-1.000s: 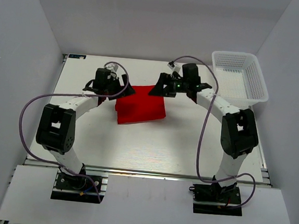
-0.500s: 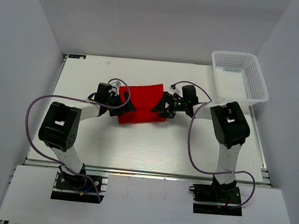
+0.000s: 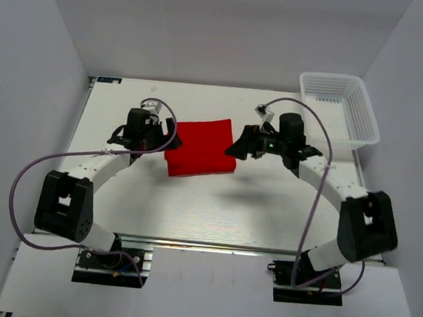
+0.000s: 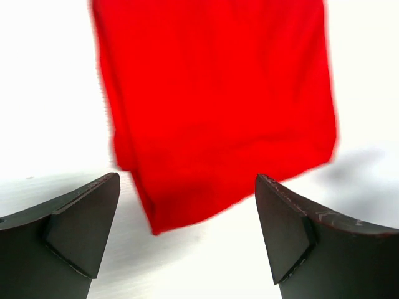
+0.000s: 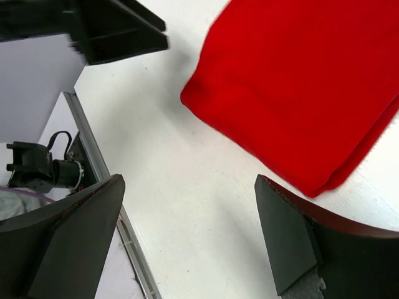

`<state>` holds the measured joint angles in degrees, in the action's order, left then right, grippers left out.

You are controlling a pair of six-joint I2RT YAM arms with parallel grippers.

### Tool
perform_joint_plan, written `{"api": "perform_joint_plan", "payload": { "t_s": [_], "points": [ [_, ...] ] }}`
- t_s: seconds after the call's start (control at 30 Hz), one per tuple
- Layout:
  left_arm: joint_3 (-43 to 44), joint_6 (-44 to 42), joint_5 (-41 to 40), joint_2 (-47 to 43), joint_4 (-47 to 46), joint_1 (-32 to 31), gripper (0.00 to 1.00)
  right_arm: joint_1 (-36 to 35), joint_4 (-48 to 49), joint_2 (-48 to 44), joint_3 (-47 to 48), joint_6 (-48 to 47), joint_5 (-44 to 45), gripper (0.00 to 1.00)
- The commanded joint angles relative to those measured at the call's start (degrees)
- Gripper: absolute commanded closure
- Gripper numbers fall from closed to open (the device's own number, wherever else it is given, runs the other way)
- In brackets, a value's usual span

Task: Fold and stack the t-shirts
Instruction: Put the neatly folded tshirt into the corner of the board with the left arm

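The red t-shirt (image 3: pixel 200 149) lies folded into a rough square on the white table, between my two grippers. It also shows in the left wrist view (image 4: pixel 218 106) and in the right wrist view (image 5: pixel 305 93). My left gripper (image 3: pixel 167 137) is open and empty, just off the shirt's left edge; in its own view (image 4: pixel 187 240) the jaws stand wide apart with the shirt between and beyond them. My right gripper (image 3: pixel 236 143) is open and empty at the shirt's right edge; in its own view (image 5: pixel 187 243) the jaws are wide apart above the table.
A white mesh basket (image 3: pixel 339 110) stands at the back right corner of the table (image 3: pixel 215 203). Purple cables loop from both arms. Grey walls close in the left, back and right sides.
Both grippers have drawn back from the shirt. The folded shirt now lies flat with its top layer spread over it.
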<state>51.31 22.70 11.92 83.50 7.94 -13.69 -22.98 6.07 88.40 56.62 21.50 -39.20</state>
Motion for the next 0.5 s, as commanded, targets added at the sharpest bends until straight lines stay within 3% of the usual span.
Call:
{"api": "perform_joint_plan", "payload": {
  "t_s": [0.0,0.13,0.23,0.47],
  "points": [
    [0.90,-2.48,-5.85,1.13,4.71,0.86,0.01,0.22,-5.63,-5.77,-3.70,-4.89,2.90,0.10],
    [4.05,-3.09,-7.79,7.01,4.71,0.34,0.01,0.39,-5.98,-12.46,-6.52,-3.65,6.84,0.10],
    [7.21,-3.71,-8.32,12.62,6.20,0.33,0.07,0.22,-7.56,-15.80,-7.48,-3.04,7.12,0.10],
    [10.30,-5.91,-5.16,19.94,4.36,-0.19,0.38,0.48,-10.98,-20.28,-10.30,-3.92,11.42,0.10]
  ]
}}
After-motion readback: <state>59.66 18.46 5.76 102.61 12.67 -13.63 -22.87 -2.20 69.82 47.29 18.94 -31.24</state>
